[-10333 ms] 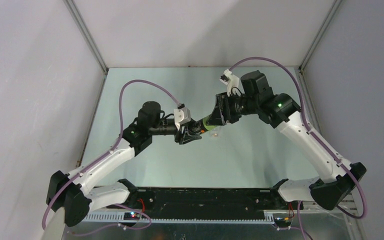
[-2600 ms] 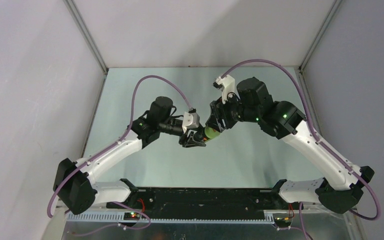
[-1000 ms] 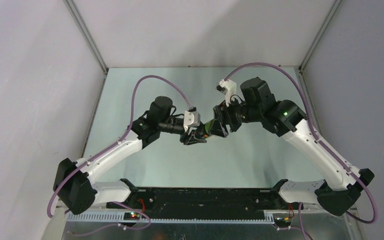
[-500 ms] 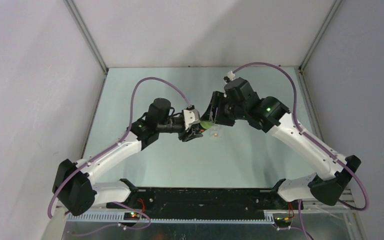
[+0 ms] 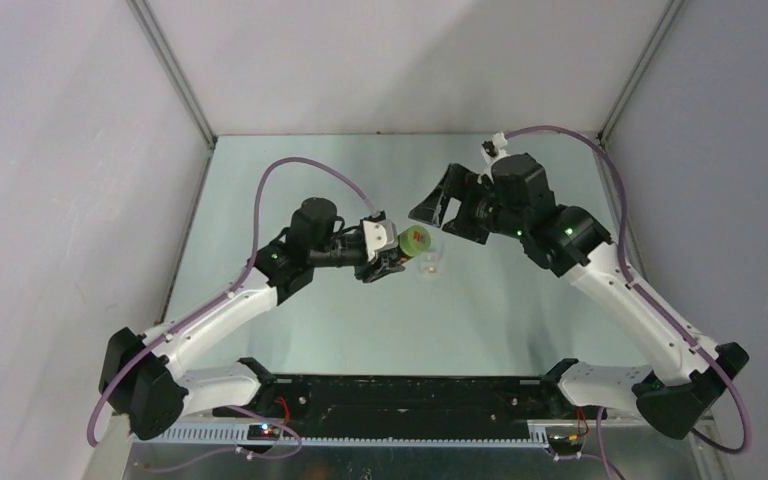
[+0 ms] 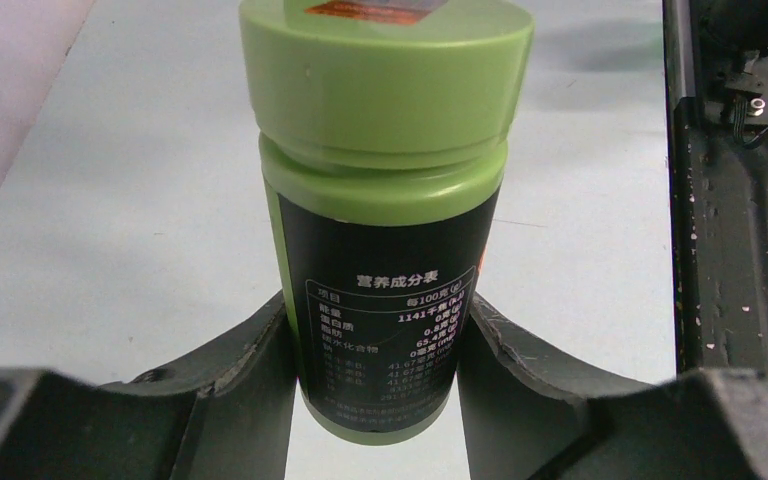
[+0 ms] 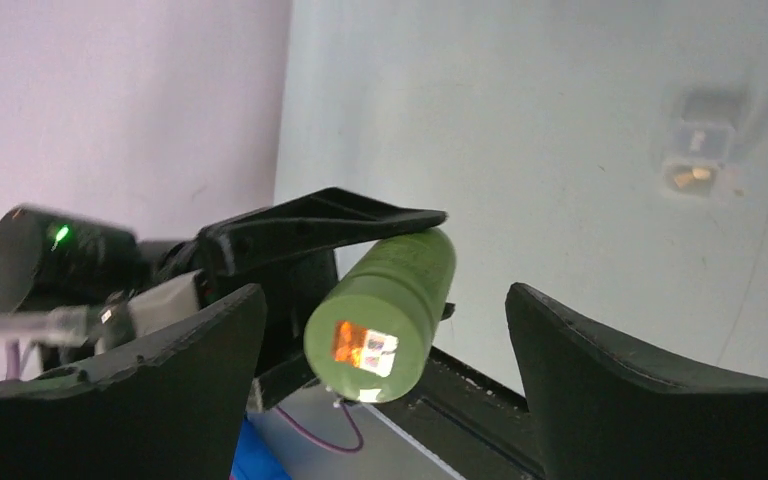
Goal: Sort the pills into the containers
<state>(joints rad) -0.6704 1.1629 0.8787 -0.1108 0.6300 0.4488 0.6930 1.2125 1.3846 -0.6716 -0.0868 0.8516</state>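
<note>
bottle (image 5: 415, 241) just beside containers (image 5: 430, 265), bare table (image 5: 360, 310) around (right pincer (image 5: 450, 215) apart)

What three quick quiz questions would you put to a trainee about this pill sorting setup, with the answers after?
1. True or false: the cap is off the green bottle.
2. Which gripper holds the bottle? A) left B) right C) both
3. Fill the blank: the clear two-compartment box with the orange pill in it sits on the ____.
Key: 1 false, the cap is on. 2 A, the left gripper clamps the bottle; the right gripper is open and empty. 3 table.
</note>
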